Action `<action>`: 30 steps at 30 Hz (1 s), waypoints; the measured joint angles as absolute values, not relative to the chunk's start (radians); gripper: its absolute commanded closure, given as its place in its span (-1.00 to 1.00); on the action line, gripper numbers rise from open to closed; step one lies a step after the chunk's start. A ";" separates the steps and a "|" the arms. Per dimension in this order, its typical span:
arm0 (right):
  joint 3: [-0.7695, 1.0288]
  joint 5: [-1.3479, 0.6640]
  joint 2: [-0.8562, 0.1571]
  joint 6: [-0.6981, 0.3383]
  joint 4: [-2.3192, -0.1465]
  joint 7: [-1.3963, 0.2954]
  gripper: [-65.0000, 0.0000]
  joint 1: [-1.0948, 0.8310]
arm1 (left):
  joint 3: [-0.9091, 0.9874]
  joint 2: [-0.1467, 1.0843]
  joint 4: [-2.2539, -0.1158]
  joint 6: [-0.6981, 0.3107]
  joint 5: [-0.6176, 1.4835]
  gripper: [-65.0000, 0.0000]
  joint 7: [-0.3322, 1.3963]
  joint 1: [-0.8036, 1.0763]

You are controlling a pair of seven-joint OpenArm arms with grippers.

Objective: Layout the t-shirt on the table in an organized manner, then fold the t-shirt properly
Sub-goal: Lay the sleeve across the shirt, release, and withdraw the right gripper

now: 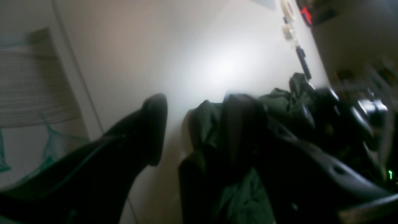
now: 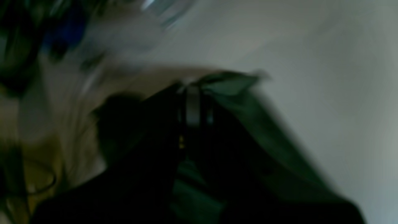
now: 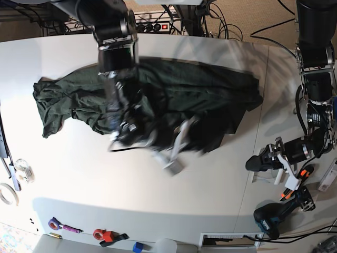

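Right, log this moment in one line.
stage: layout | t-shirt: bunched, unfolded | left gripper: part open, clear of t-shirt | right gripper: at t-shirt, grip unclear

tape rolls [image 3: 6,194] left edge | power strip [image 3: 152,24] top | drill [image 3: 275,216] right
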State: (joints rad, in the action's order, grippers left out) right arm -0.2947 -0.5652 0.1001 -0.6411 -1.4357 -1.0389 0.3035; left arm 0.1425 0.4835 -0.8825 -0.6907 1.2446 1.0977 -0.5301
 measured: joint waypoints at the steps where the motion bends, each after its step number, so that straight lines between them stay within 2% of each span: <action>1: -0.356 -0.538 0.100 -0.626 -1.461 -1.037 1.00 0.292 | 0.142 0.488 -0.882 -0.691 1.244 0.01 1.098 -0.530; 5: -0.551 -0.433 0.102 -0.534 -1.490 -1.006 1.00 0.280 | 0.142 0.508 -0.882 -0.690 1.243 0.01 1.098 -0.530; 9: -0.670 -0.277 0.097 -0.445 -1.491 -0.995 1.00 0.282 | 0.142 0.513 -0.882 -0.690 1.242 0.01 1.098 -0.530; 11: -0.704 -0.264 0.097 -0.442 -1.491 -0.994 0.41 0.282 | 0.142 0.516 -0.882 -0.690 1.242 0.01 1.098 -0.530; 12: -0.714 -0.258 0.098 -0.440 -1.491 -0.994 0.18 0.282 | 0.142 0.516 -0.882 -0.690 1.242 0.01 1.098 -0.530; 13: -0.714 -0.256 0.101 -0.419 -1.491 -0.993 0.11 0.282 | 0.142 0.516 -0.882 -0.690 1.242 0.01 1.098 -0.530; 17: -0.672 -0.069 0.111 -0.295 -1.495 -0.996 0.11 0.308 | 0.142 0.525 -0.882 -0.690 1.243 0.01 1.101 -0.530; 20: -0.517 0.032 0.103 -0.199 -1.536 -0.954 0.11 0.346 | 0.139 0.571 -0.882 -0.689 1.252 0.01 1.121 -0.530; 24: -0.195 -0.002 0.097 -0.197 -1.615 -0.984 0.12 0.360 | 0.142 0.641 -0.882 -0.693 1.379 0.01 1.295 -0.532; 26: -0.024 -0.038 0.098 -0.237 -1.619 -1.045 0.12 0.354 | 0.141 0.652 -0.884 -0.697 1.454 0.01 1.417 -0.529; 30: 0.318 -0.333 0.083 -0.388 -1.618 -1.118 0.12 0.349 | 0.140 0.656 -0.944 -0.697 1.456 0.01 1.406 -0.475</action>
State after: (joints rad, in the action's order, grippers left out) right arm 0.3176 -0.3328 0.0830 -0.3882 -1.6176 -1.1179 0.3489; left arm 0.1398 0.6563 -0.9436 -0.6971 1.4555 1.4055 -0.4751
